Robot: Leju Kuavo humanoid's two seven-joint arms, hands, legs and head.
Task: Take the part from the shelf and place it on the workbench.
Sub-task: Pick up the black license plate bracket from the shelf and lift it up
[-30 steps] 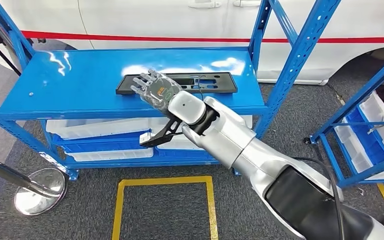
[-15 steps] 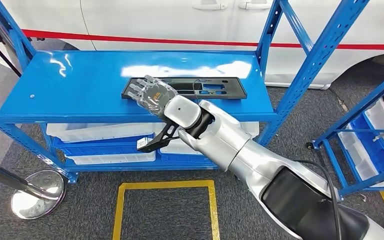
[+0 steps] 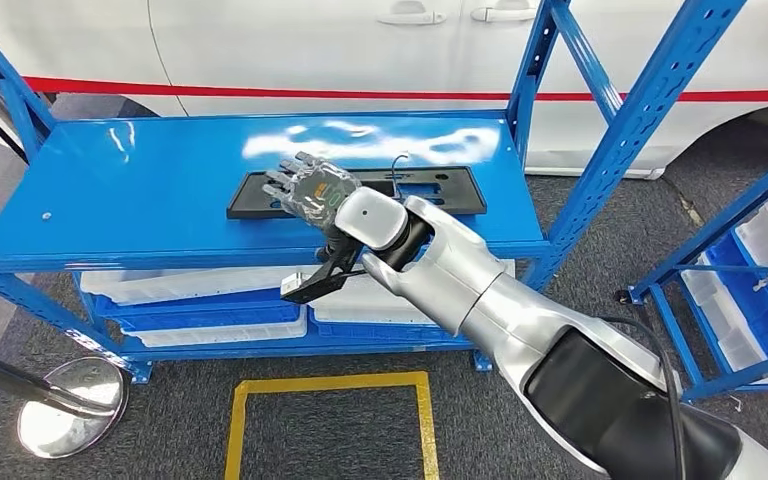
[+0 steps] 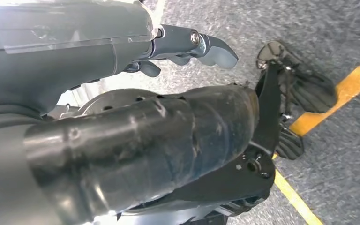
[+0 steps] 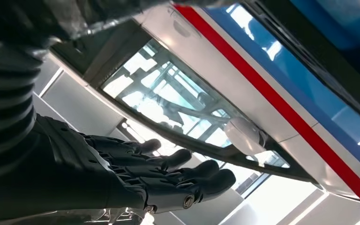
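Right hand (image 3: pixel 308 188) over the flat black part (image 3: pixel 440 190), fingers (image 3: pixel 282 180) spread, holding nothing. Long axis across the shelf (image 3: pixel 140 190), crosswise under the fingertips.

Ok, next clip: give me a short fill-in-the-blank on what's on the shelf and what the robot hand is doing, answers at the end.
1. The flat black part lies on the ____ level of the blue shelf.
2. The right robot hand is over the part with its fingers ____.
3. Behind the shelf stands a white car with a ____ barrier belt in front of it.
4. On the floor in front of the shelf is a square outline in ____ tape.

Missing words: top; spread; red; yellow
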